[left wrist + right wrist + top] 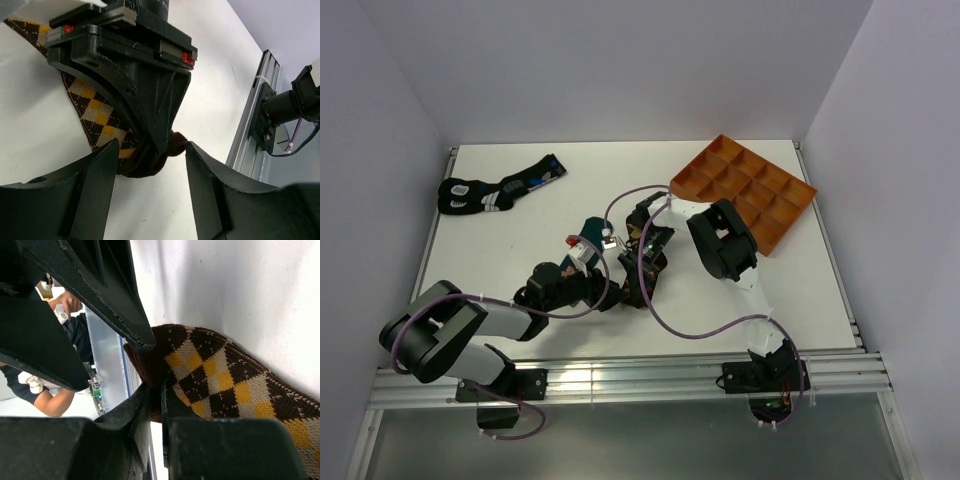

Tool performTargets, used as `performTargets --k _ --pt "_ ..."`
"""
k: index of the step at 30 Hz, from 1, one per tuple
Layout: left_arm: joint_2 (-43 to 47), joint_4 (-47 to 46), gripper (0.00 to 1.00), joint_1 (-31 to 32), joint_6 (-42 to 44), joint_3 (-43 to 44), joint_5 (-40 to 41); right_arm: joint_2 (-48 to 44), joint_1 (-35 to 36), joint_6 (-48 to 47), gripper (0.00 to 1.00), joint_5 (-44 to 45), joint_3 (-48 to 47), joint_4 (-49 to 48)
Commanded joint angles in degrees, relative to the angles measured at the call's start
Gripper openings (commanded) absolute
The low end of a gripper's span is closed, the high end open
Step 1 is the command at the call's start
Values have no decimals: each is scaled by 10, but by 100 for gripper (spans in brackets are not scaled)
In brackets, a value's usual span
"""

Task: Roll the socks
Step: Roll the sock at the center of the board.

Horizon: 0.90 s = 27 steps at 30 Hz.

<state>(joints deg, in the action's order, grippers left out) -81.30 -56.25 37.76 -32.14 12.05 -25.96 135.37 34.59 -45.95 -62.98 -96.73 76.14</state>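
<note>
Though partly hidden overhead, the knitted brown-and-yellow argyle sock is seen at wrist level on the white table, its dark cuff pinched by the right gripper and flanked by the left gripper's spread fingers.

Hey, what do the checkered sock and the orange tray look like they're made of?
The checkered sock looks like matte knitted yarn: stitch rows show in its brown, yellow and cream diamonds. The orange tray seems rigid plastic with a dull finish: even colour and thin straight dividers, though that's a guess.

Right pincer crowds sock, tabletop free (rightward)
</note>
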Motion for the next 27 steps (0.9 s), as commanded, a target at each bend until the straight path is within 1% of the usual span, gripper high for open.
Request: performTargets --k 1,13,17,23,27 --pt "-6 -17 61 2 26 18 -21 6 -7 -20 13 -17 -13 63" --pt "-48 -54 60 3 18 12 -25 2 -10 -21 13 -12 -7 63" --pt "-47 -48 60 2 21 13 -24 3 -10 -20 13 -12 -7 63" --pt "-49 -42 56 2 23 17 -28 7 -11 -18 13 -12 -14 62" --pt "-56 -46 56 3 22 17 -32 6 -12 -16 13 -12 -17 62"
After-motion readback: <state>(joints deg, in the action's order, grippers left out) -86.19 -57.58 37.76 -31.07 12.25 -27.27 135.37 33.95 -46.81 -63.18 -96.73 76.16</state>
